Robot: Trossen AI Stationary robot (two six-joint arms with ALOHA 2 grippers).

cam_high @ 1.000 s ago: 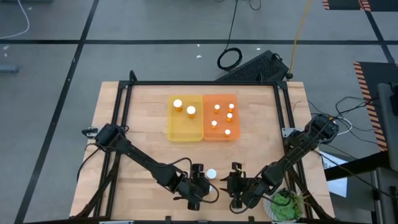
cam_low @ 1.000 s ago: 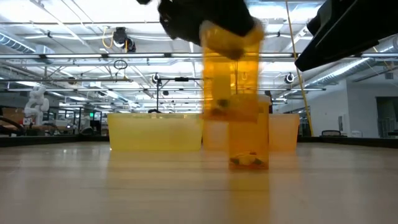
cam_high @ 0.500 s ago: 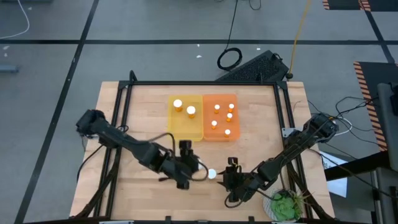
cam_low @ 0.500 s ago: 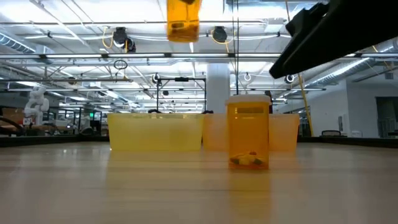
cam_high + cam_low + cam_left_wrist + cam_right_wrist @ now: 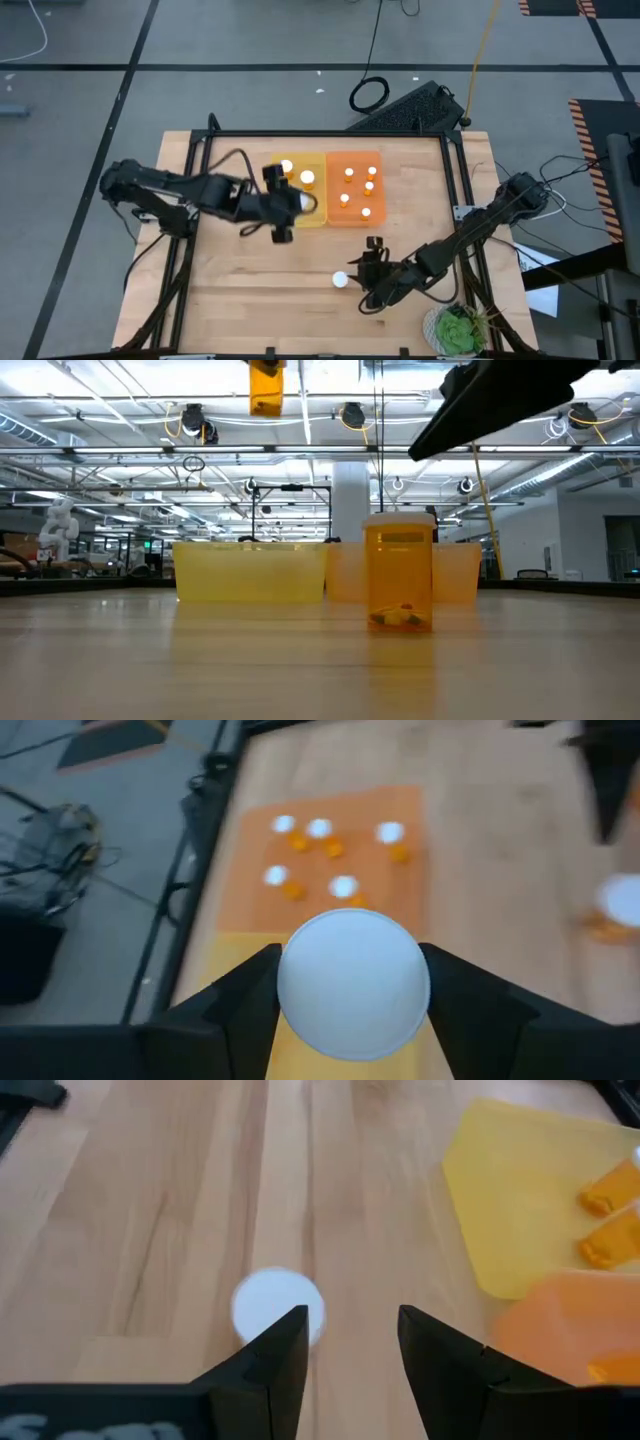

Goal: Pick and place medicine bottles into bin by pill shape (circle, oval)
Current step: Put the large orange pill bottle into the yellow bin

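Observation:
My left gripper (image 5: 290, 206) is shut on a medicine bottle with a white cap (image 5: 352, 982) and holds it high above the near edge of the yellow bin (image 5: 312, 212). In the low view its amber body (image 5: 265, 388) shows at the top. Another medicine bottle (image 5: 340, 280) stands upright on its base on the table (image 5: 400, 582). My right gripper (image 5: 350, 1325) is open just right of it, with that bottle's cap (image 5: 276, 1306) ahead of the left finger. Bottles stand in the yellow bin (image 5: 307, 178), and several stand in the orange bin (image 5: 355, 190). My left gripper pinches the bottle's top end between its two fingers, one finger (image 5: 240, 1010) on each side of the white cap's rim (image 5: 290, 990). The fingers come from above at a slant, pointing down and to the right. The bottle hangs upright below them, lifted clear of the table and bin.
The two bins stand side by side at the far middle of the table, yellow on the left (image 5: 250, 572) and orange on the right (image 5: 455, 575). A green plant-like thing (image 5: 455, 330) lies at the near right corner. Bare wood lies left of and in front of the bins.
My left gripper has carried its bottle up from the near edge and toward the far edge, to above the yellow bin; the bottle stays upright. My right gripper has drifted a little toward the far edge. The standing bottle has kept its place.

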